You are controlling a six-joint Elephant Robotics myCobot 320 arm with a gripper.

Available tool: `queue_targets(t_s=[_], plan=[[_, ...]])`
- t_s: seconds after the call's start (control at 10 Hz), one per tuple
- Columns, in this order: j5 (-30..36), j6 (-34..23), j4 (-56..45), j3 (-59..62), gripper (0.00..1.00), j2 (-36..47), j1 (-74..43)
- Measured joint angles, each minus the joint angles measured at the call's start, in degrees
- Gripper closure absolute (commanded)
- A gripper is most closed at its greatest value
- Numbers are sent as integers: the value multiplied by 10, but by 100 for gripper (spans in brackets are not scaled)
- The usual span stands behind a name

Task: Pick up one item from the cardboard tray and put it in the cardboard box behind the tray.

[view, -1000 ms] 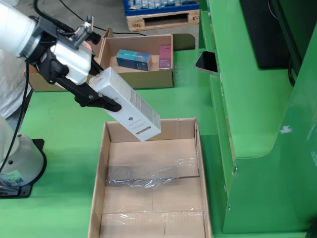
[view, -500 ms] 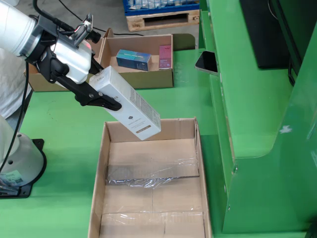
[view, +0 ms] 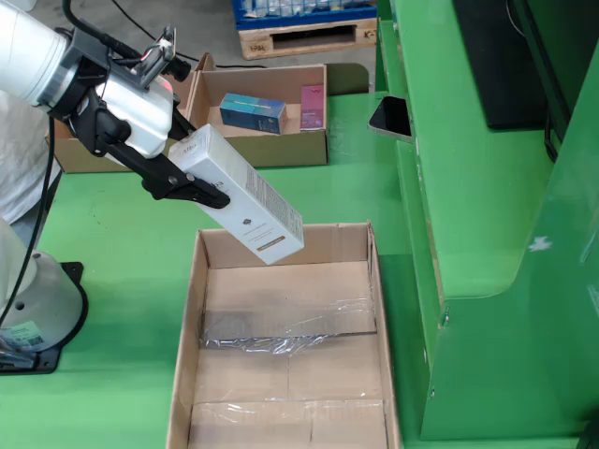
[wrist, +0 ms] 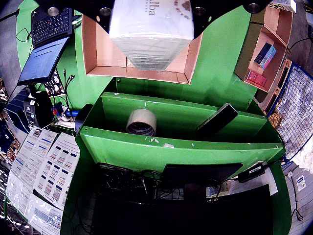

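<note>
Nothing shifts since earlier frames: gripper (view: 192, 192) stays clamped on long white carton (view: 241, 196), tilted, lower end over far rim of cardboard tray (view: 184, 346); "lba" legible in gripper-mounted view; cardboard box (view: 265, 145) beyond gripper

Matt brown cardboard tray (view: 285, 337) with crinkled glossy clear tape; smooth white paperboard carton (view: 240, 194); painted green table (view: 122, 253).

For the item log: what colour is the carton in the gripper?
White carton, brown band near its lower end; clearest from the side.
</note>
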Motion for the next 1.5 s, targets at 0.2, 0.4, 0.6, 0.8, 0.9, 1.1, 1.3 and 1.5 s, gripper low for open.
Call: queue_targets(t_s=[0.2, 0.4, 0.6, 0.8, 0.9, 1.1, 1.3, 1.5], plan=[[0, 0, 0, 0, 100, 0, 1], [2, 0, 0, 0, 100, 0, 3], [10, -1, 3, 0, 100, 0, 11], [14, -9, 24, 0, 100, -11, 19], [29, -15, 38, 0, 100, -18, 28], [32, -21, 49, 0, 100, -25, 43], [49, -30, 58, 0, 100, -33, 63], [62, -39, 63, 0, 100, -35, 75]])
